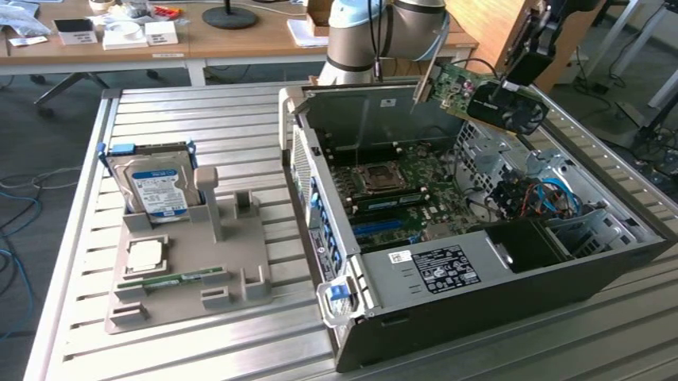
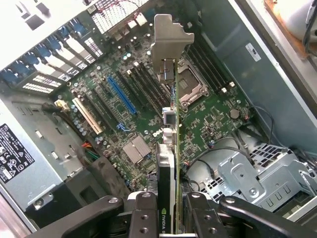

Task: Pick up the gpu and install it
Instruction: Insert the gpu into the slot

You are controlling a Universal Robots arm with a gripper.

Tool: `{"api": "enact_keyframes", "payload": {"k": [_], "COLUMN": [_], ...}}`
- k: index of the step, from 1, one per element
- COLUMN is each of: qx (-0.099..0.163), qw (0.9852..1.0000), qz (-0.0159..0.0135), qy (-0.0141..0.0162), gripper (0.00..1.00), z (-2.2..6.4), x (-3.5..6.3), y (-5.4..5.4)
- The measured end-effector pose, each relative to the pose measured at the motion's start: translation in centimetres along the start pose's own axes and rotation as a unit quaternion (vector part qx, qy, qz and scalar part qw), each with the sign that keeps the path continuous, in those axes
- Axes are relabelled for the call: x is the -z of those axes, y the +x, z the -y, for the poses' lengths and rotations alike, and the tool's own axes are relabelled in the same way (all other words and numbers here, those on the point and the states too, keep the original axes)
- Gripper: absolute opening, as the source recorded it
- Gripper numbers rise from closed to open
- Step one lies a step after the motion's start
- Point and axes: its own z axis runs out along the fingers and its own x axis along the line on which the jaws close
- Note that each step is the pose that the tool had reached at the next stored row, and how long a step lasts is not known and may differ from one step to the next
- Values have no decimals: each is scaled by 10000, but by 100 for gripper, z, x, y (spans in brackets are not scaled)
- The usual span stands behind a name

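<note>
Half done: the gpu (image 1: 490,94) is lifted, the fingers (image 2: 143,214) clamped on its cooler end, and it hangs tilted above the open case (image 1: 424,305) (well clear of the motherboard (image 2: 210,116)). Not yet done: seating it in a slot (image 2: 121,96).

desk: wooden desk (image 1: 212,44) rear | table: slatted metal table (image 1: 212,349) | floor: grey floor (image 1: 32,135)
</note>
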Motion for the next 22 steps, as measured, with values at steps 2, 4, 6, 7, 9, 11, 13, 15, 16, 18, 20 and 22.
{"api": "enact_keyframes", "payload": {"k": [2,4,6,7,9,11,13,15,16,18,20,22], "qx": [0,1,1,9,71,172,297,436,505,646,794,936], "qw": [10000,10000,10000,10000,10000,9999,9996,9990,9987,9979,9968,9956], "qz": [0,0,0,0,-3,-9,-15,-23,-26,-34,-42,-49], "qy": [0,0,0,0,-2,-4,-7,-10,-11,-15,-18,-21], "gripper": [27,27,27,27,27,27,27,27,27,27,27,27], "z": [0,0,0,0,0,0,0,0,0,0,0,0], "x": [0,0,0,0,0,-1,-1,-1,-1,-2,-2,-3], "y": [0,0,0,0,0,0,0,0,0,0,0,0]}}
